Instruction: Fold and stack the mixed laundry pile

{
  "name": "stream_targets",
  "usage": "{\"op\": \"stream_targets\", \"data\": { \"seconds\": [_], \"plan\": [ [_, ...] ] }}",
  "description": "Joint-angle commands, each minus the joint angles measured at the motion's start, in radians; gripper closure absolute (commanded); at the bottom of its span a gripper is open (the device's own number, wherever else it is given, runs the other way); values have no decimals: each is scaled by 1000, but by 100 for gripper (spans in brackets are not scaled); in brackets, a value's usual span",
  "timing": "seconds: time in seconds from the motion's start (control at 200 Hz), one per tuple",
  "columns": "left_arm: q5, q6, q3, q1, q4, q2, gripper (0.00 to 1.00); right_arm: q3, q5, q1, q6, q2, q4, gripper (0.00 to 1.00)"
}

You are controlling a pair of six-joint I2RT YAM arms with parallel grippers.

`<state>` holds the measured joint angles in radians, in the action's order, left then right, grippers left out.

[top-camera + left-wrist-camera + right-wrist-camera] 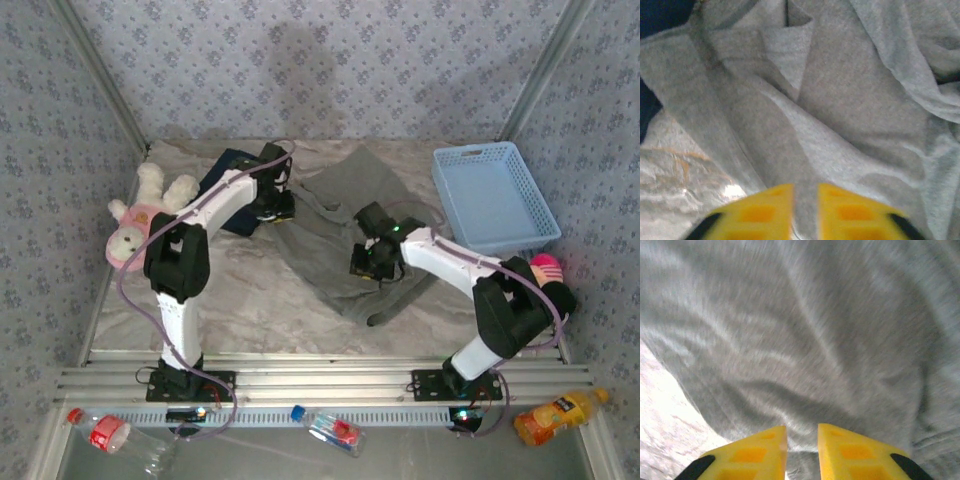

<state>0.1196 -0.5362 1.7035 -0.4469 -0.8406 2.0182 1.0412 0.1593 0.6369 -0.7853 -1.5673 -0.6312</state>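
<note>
Moving above the olive-grey garment (330, 215), left hand (805, 189) at its left edge, right hand (802, 430) mid-cloth

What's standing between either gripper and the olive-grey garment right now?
Nothing visible. The left gripper and the right gripper are both above the olive-grey garment. In each wrist view its cloth shows through the narrow gap between the yellow fingers.
</note>
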Motion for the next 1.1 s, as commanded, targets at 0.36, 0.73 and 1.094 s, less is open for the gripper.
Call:
{"op": "stream_targets", "data": {
  "seconds": [0.36,0.73,1.094],
  "plan": [
    [14,60,-410,-1,170,-7,100,-338,-133,76,-190,62,1,83],
    [-60,-231,-889,-206,202,-390,100,-370,-123,-127,60,209,-169,76],
    [-239,-241,-629,-311,38,-515,63,-271,-131,-271,124,512,-306,48]
  ]
}}
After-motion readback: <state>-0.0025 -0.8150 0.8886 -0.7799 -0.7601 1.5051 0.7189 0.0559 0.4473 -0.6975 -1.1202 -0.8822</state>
